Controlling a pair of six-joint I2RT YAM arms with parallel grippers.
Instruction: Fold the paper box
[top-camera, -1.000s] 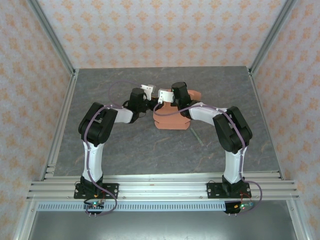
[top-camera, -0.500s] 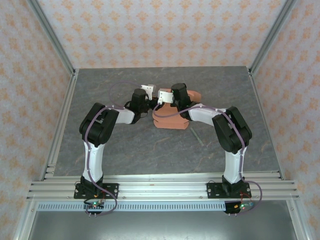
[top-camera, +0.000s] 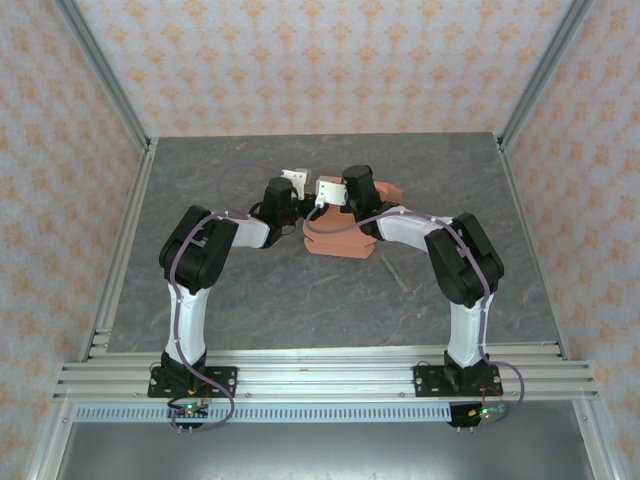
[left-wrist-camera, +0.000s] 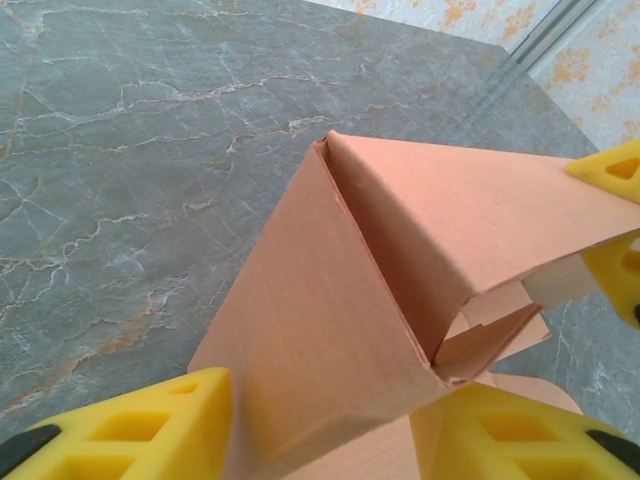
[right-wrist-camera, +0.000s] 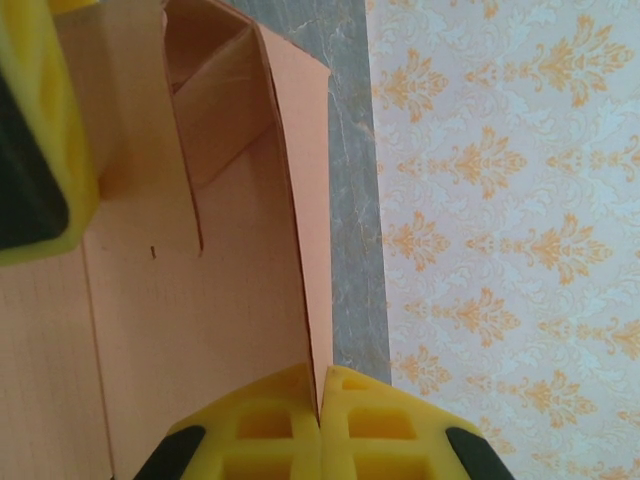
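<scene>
Both wrists are holding almost still since a second ago, and the box (top-camera: 340, 242) is staying in place with them. Nearest, both arms are rising from the rail (top-camera: 320, 375) at the near edge of the table (top-camera: 250, 295), elbows bent outward and forearms reaching inward, so the wrists are meeting over the middle. The left gripper (left-wrist-camera: 320, 425) is clamping the half-folded box, its yellow fingers (left-wrist-camera: 130, 435) spread wide and pressing the card from either side. The right gripper (right-wrist-camera: 320, 410) is pinching one upright wall of the box, jaws closed tight on the thin card. The box is lying mid-table between the wrists, partly raised. A grey stick (top-camera: 392, 272) is lying near its right, apart. Beyond, the grey marbled top is running back to orange-patterned wallpaper (top-camera: 330, 60)
</scene>
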